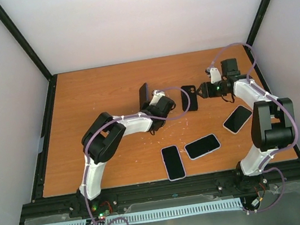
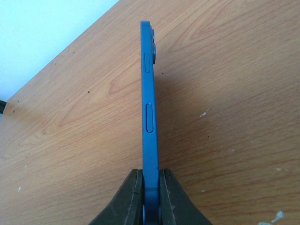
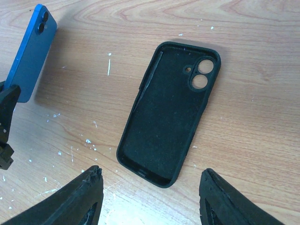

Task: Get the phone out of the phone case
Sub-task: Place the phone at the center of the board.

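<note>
Three views: one fixed overhead, two wrist close-ups.
Your top camera sits high behind the arm bases (image 1: 94, 208) and looks down and forward over the whole table (image 1: 101, 91). Your left wrist view is very close, looking out past the left fingers (image 2: 124, 201) along the edge of the blue phone (image 2: 149, 117). Your right wrist view looks steeply down from near the table, with the right fingers (image 3: 79, 197) at the bottom edge and the black case (image 3: 168, 117) centred. Top and right wrist views share the phone and case. The left wrist view shares only the phone.
</note>
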